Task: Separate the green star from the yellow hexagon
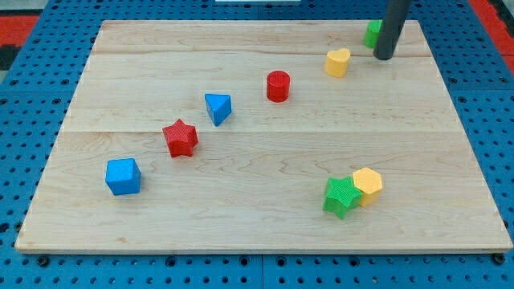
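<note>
On the wooden surface, a blue cube is sitting at the view's left. Going rightward, a red star, a blue triangular block and a red cylinder are lying in a rising diagonal. The green star is touching the yellow hexagon near the view's bottom right. A yellow heart-shaped block is sitting up top. My tip, a bare rod with no jaws, is moving beside a partly hidden green block, well apart from the star.

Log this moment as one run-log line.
tip: view's top right, beside green block | green star: touching yellow hexagon | separation: not done
</note>
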Robot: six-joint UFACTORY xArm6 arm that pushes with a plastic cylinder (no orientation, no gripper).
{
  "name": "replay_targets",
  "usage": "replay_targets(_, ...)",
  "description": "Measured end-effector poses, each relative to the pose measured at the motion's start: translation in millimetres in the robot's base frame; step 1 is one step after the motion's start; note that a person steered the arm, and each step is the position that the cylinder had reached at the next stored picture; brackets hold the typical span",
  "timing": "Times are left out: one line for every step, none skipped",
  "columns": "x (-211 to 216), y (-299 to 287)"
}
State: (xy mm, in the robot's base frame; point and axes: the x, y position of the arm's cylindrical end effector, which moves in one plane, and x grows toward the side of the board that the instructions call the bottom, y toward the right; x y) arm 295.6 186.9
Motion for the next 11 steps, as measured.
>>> replay_targets(2,-48)
replay_targets(7,-35)
replay_targets(36,53)
replay_targets(113,112)
replay_targets(223,95)
replay_targets(268,24)
replay_targets(268,-67)
replay_targets(241,-117)
replay_targets(244,-121)
replay_targets(263,-105)
replay_targets(273,-54)
